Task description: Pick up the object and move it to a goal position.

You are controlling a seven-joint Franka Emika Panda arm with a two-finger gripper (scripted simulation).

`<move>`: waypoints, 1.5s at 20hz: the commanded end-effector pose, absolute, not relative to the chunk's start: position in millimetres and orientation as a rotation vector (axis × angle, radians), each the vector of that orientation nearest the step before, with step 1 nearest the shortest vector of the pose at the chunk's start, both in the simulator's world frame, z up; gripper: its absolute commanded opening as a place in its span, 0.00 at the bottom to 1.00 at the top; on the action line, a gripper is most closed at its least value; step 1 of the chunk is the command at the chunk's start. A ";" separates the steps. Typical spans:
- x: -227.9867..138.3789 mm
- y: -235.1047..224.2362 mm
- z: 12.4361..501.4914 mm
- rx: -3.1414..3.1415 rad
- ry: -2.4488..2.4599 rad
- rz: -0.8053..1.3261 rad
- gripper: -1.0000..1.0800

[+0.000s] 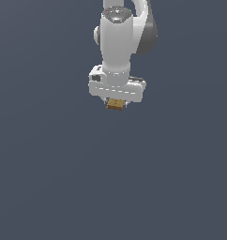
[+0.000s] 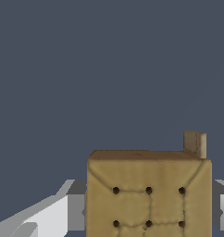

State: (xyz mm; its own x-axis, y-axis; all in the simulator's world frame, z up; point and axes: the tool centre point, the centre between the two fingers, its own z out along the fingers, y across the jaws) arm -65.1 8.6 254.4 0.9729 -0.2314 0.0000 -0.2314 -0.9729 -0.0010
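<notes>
The object (image 1: 115,104) is a small flat tan-brown block with dark dots on its top face. In the exterior view it sits right under the white gripper (image 1: 115,101), which hangs from the arm at the upper middle. In the wrist view the block (image 2: 148,194) fills the space between the two fingers (image 2: 72,210), which press against its two sides. The gripper (image 2: 148,213) is shut on the block. A small tan tab (image 2: 195,143) sticks up at one far corner of the block. The fingertips are visible on either side of the block in the exterior view.
Plain dark grey-blue ground (image 1: 64,178) lies all around. The white and grey arm (image 1: 120,37) rises out of the top of the exterior view. No goal marker shows in either view.
</notes>
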 end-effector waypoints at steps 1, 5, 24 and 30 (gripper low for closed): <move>-62.0 4.0 280.5 -3.119 0.366 0.000 0.00; -56.0 -3.3 320.8 -3.119 0.366 0.000 0.00; -32.6 -26.0 444.2 -3.120 0.366 0.000 0.00; -31.0 -26.8 450.4 -3.120 0.366 0.000 0.00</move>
